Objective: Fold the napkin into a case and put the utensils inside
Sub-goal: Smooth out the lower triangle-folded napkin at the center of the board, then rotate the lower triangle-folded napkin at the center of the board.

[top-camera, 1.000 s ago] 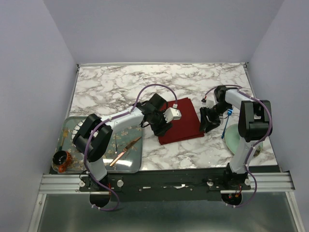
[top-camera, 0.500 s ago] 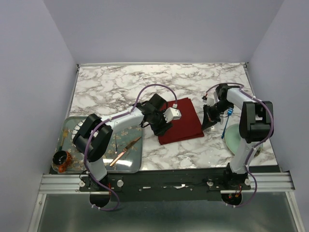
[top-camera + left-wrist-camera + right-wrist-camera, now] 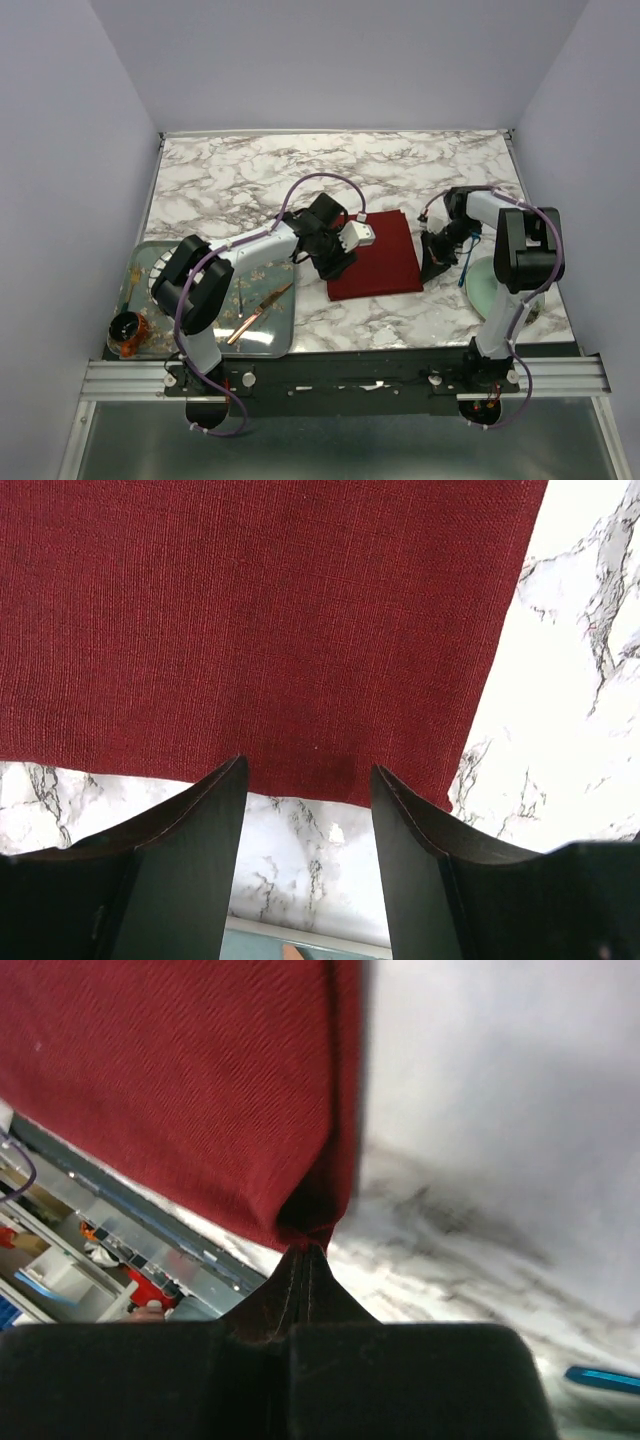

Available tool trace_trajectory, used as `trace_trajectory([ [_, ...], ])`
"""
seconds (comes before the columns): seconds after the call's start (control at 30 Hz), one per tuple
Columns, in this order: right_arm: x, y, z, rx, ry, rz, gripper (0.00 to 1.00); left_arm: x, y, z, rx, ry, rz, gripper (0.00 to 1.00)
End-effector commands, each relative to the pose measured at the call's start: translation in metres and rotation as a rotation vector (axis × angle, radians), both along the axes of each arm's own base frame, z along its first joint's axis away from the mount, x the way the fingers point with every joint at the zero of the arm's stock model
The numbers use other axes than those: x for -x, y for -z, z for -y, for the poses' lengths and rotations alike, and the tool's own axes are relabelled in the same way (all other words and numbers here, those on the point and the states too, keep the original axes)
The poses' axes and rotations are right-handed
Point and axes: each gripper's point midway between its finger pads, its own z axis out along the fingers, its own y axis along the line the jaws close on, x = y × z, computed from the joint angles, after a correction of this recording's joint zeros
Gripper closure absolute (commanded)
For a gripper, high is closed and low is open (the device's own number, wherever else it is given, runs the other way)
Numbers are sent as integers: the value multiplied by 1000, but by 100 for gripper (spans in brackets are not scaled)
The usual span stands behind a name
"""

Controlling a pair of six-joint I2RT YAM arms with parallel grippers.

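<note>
The dark red napkin [image 3: 378, 262] lies flat on the marble table, a little right of centre. My left gripper [image 3: 308, 770] stands open at the napkin's [image 3: 250, 620] left edge. Its fingertips [image 3: 232, 780] reach the hem, and red cloth with marble below it shows between them. My right gripper [image 3: 308, 1252] is shut on the napkin's [image 3: 190, 1080] right edge near a corner, which bunches into a small fold at the tips. In the top view this gripper [image 3: 433, 262] sits at the cloth's right side. The blue-handled fork [image 3: 465, 272] lies just right of it, and its handle [image 3: 603, 1377] shows in the right wrist view.
A pale green plate [image 3: 486, 290] sits at the right, beside the right arm. On the left, a grey tray [image 3: 160, 262] holds a copper-coloured knife [image 3: 258, 311]. A small dark jar [image 3: 127, 330] stands at its near left corner.
My right gripper has gone from open to shut on the napkin's right edge. The napkin has turned slightly squarer to the table. The left arm has not moved.
</note>
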Motion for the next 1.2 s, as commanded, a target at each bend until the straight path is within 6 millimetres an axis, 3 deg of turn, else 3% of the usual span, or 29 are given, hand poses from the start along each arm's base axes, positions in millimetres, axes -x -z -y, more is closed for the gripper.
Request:
trace_trajectory([
  [0.0,-29,16,11,75,1,38,99,-16,-10,0,34,-73,-37,37],
  [0.13,-30,19,14,89,-16,27,98,-45,-26,2,114,-181,-104,38],
  [0.23,-39,22,17,110,-33,35,95,-68,-27,3,126,-214,-106,42],
  [0.37,-63,23,20,119,-47,69,91,-80,-14,6,86,-189,-90,47],
  [0.43,-81,22,20,127,-53,105,88,-82,3,8,42,-177,-93,50],
  [0.6,-117,8,23,141,-69,205,79,-66,29,2,-92,-132,-125,63],
  [0.73,-142,-10,16,99,-73,305,60,-27,35,3,-130,-91,-177,68],
  [0.8,-152,-21,13,79,-78,348,52,-2,33,14,-135,-62,-221,68],
  [0.83,-152,-25,13,73,-80,351,43,6,27,20,-121,-71,-246,67],
  [0.87,-152,-29,12,68,-83,357,42,20,23,28,-117,-47,-266,64],
  [0.93,-143,-39,12,61,-96,358,36,27,6,40,-71,-49,-281,55],
  [1.0,-126,-39,12,53,-102,325,31,22,-6,42,-37,-99,-294,49],
  [1.07,-113,-49,11,38,-98,323,18,12,-22,40,10,-139,-284,46],
  [1.1,-107,-50,12,39,-93,321,14,-2,-26,30,29,-179,-279,46],
  [1.17,-91,-49,11,32,-95,295,10,-9,-32,15,58,-201,-278,45],
])
